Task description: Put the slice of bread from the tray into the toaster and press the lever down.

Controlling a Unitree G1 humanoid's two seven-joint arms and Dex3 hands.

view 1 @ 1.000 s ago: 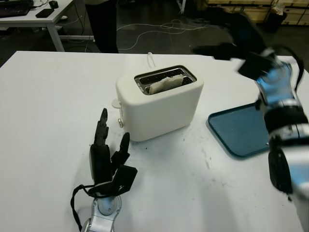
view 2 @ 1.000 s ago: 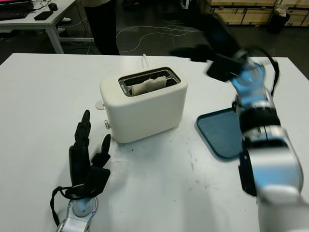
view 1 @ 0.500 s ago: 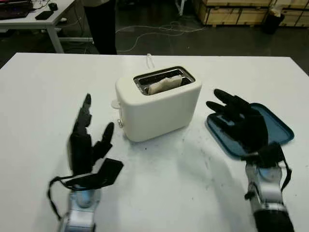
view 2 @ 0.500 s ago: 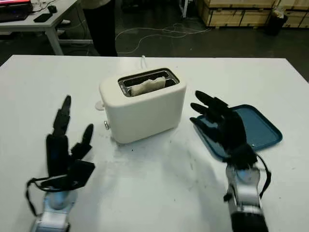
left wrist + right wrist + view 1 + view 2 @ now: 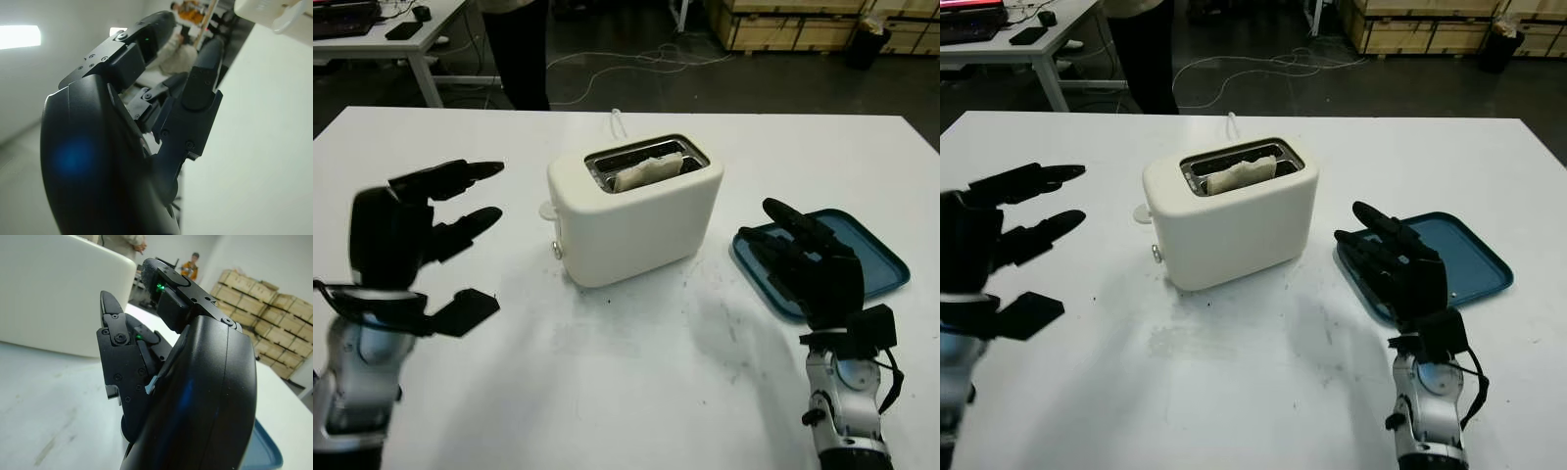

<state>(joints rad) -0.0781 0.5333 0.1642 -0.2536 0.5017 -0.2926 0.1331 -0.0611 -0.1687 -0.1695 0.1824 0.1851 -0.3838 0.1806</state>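
Bread slice [image 5: 647,171]: pale, upright in cream toaster [image 5: 636,211] slot.
Left hand [image 5: 406,245] and right hand [image 5: 813,269] open, holding nothing.

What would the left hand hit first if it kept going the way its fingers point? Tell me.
Probably the toaster: the open left hand points across the table toward its lever end. Depth is unclear, so it might pass just in front.

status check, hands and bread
Left hand open, left of toaster. Right hand open over tray. Bread in slot. Nothing in the way.
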